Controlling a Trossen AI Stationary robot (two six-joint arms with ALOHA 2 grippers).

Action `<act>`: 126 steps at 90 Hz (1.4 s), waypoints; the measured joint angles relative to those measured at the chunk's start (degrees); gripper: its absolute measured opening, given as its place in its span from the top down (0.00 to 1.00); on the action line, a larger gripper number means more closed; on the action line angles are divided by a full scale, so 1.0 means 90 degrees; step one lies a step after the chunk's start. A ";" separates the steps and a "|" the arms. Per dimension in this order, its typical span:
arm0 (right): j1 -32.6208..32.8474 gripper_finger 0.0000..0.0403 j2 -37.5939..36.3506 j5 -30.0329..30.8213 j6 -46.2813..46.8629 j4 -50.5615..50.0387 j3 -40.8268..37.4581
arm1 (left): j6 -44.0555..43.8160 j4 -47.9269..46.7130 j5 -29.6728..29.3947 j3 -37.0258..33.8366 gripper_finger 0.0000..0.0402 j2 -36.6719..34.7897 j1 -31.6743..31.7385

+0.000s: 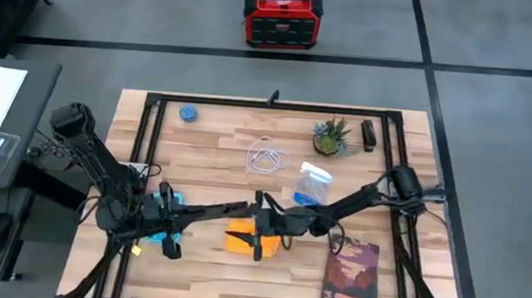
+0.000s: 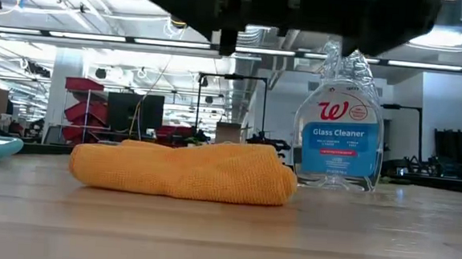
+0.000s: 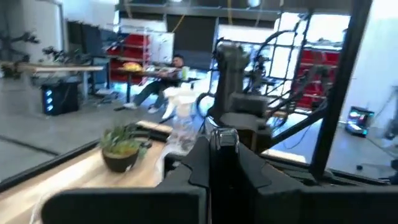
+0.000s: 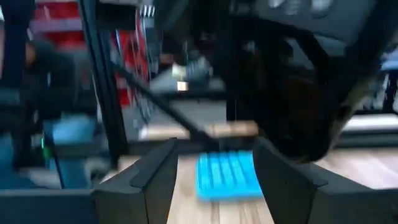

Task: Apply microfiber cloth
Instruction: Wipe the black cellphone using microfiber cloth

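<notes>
The orange-yellow microfiber cloth [image 1: 246, 239] [image 2: 184, 171] lies bunched on the wooden table, near its front middle. Nothing touches it. Both arms meet right over it. My left gripper [image 1: 254, 210] [image 3: 225, 163] comes in from the table's left and faces the right arm. My right gripper [image 1: 266, 227] [image 4: 216, 180] comes in from the right, pointing toward the table's left. It is open, with only the far blue tray [image 4: 227, 174] showing between its fingers. In the low view both grippers are dark shapes above the cloth, clear of it.
A glass cleaner spray bottle [image 1: 311, 186] [image 2: 339, 128] stands just behind the cloth. The blue tray [image 1: 164, 208] lies to the left under my left arm, and a dark reddish book [image 1: 353, 278] to the right. A white cable [image 1: 267, 157] and a potted plant [image 1: 329, 137] sit farther back.
</notes>
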 joint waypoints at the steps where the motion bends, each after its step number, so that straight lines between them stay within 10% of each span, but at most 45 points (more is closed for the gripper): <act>1: -0.0009 0.52 0.0020 -0.0053 0.0005 0.0074 0.0000 | 0.0004 -0.0001 0.0046 0.0000 0.98 0.0000 0.0019; 36: -0.0097 0.57 0.0045 -0.0584 -0.0019 0.1413 0.0007 | -0.0124 -0.0217 0.0551 0.0000 0.98 0.0000 0.0264; 65: -0.0111 0.91 -0.0142 -0.0596 -0.0231 0.0941 0.0005 | -0.1359 -0.1450 0.0580 0.0000 0.98 0.0009 0.0260; 102: -0.0139 0.97 -0.2139 -0.0264 -0.0388 -0.6104 0.1053 | -0.1712 -0.2232 0.0504 -0.0002 0.85 0.0007 0.0218; 126: -0.0159 0.97 -0.1602 -0.0379 -0.0269 -0.9866 0.2971 | -0.1922 -0.2713 0.0867 0.0000 0.71 0.0007 0.0567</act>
